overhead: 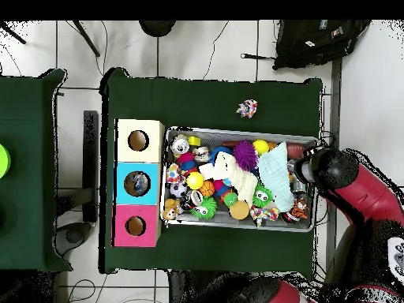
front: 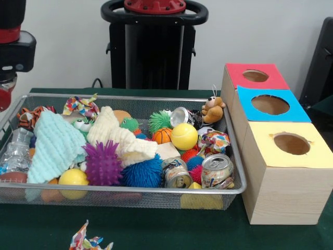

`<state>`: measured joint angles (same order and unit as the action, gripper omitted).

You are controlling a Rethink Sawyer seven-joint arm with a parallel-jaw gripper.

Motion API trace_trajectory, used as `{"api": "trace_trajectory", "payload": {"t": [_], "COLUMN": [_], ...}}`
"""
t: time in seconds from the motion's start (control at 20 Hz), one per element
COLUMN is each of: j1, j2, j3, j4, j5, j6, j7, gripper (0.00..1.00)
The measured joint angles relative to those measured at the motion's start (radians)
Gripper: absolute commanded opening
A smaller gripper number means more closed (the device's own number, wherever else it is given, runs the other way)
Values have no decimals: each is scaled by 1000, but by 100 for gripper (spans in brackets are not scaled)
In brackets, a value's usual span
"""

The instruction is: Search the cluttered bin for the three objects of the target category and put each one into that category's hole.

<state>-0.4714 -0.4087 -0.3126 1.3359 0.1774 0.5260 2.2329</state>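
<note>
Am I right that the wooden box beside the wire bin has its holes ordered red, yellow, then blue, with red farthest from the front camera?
Not quite. In the front view the wooden box beside the bin runs red farthest, blue hole in the middle, and yellow nearest the camera. The overhead view shows the same: blue sits between the other two.

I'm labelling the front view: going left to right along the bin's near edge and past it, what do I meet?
Clear bottle → yellow ball → purple spiky ball → blue spiky ball → two cans → yellow-panelled hole.
</note>
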Motion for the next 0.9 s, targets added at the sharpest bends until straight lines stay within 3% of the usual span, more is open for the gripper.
{"api": "trace_trajectory", "payload": {"t": [0.9], "j1": [-8], "j2": [-10], "j3": [86], "j4": [12], "j5": [-5], "j6": [0], "j7": [0], "gripper": [100]}}
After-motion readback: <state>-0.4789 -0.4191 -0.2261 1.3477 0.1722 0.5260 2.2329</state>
